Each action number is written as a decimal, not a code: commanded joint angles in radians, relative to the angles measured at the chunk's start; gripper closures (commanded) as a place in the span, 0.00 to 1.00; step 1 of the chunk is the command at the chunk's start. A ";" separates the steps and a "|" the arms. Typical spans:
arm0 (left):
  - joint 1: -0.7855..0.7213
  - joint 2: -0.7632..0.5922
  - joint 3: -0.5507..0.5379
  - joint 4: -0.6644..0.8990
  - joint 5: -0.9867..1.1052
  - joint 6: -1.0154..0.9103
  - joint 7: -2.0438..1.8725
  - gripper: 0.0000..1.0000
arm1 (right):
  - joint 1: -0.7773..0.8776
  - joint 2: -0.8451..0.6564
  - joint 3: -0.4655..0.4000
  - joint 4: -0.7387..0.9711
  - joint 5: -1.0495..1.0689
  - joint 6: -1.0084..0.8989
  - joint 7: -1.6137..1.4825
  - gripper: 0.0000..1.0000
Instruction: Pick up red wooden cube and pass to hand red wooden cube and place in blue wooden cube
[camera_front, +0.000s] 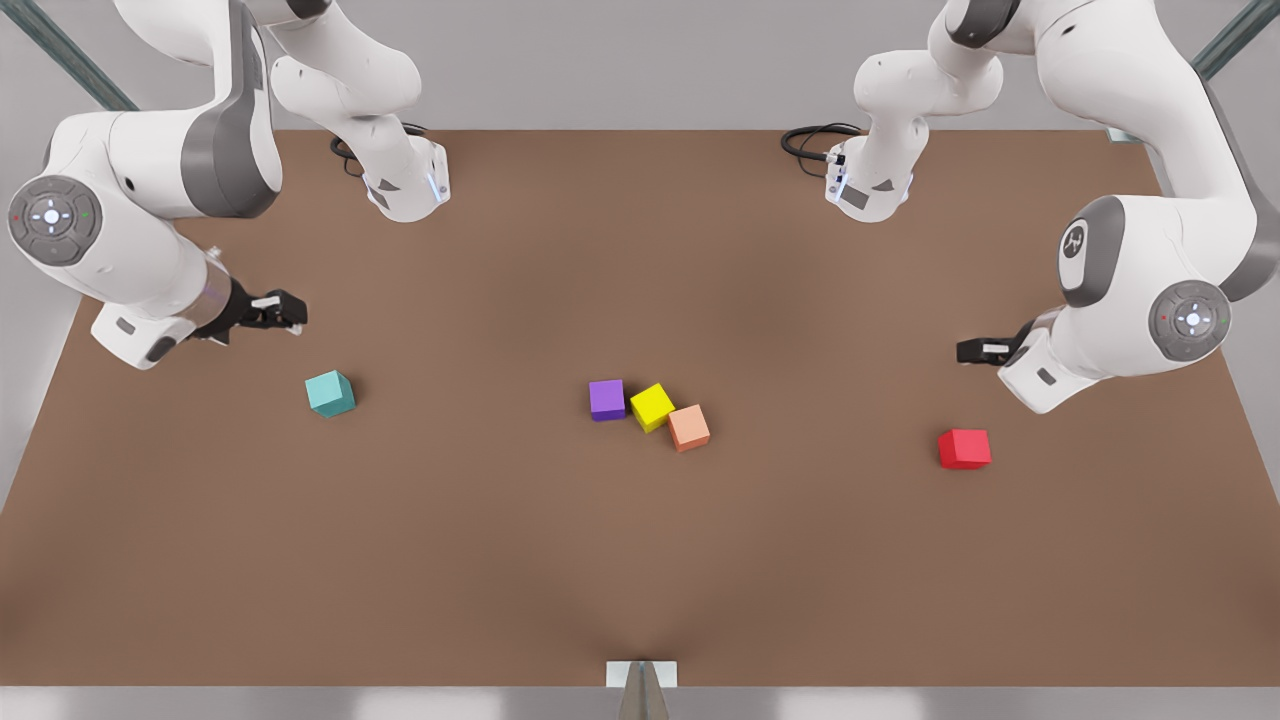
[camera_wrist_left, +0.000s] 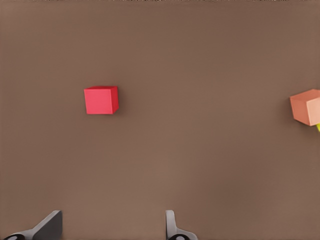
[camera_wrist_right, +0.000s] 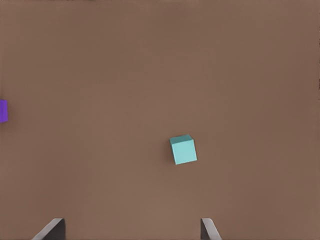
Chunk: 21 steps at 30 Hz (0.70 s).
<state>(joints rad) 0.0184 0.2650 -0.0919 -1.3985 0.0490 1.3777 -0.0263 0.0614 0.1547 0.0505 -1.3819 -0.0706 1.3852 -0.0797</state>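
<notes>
The red wooden cube (camera_front: 964, 448) rests on the table (camera_front: 500, 560) at about 7 o'clock from the nearer left gripper (camera_front: 975, 351), which hangs wide open and empty, while the right gripper (camera_front: 285, 312), likewise open and empty, waits near the blue wooden cube (camera_front: 330, 393).

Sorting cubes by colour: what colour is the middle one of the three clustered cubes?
Yellow cube, clearest in the front view.

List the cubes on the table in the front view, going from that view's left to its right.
blue wooden cube → purple cube → yellow cube → salmon-orange cube → red wooden cube
</notes>
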 joint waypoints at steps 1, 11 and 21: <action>0.000 -0.001 0.000 -0.001 0.000 0.024 0.020 0.00 | 0.000 -0.003 0.000 -0.006 0.000 0.049 -0.026 0.00; 0.077 0.362 0.136 -0.008 0.005 0.558 0.353 0.00 | -0.002 0.000 0.000 -0.014 0.002 0.055 -0.028 0.00; 0.078 0.378 0.138 -0.220 0.002 0.731 0.342 0.00 | -0.003 -0.001 0.000 -0.035 0.009 0.060 -0.028 0.00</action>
<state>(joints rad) 0.0964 0.6438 0.0452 -1.6078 0.0510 2.0102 0.1788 0.0584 0.1544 0.0513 -1.4152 -0.0628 1.4394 -0.0983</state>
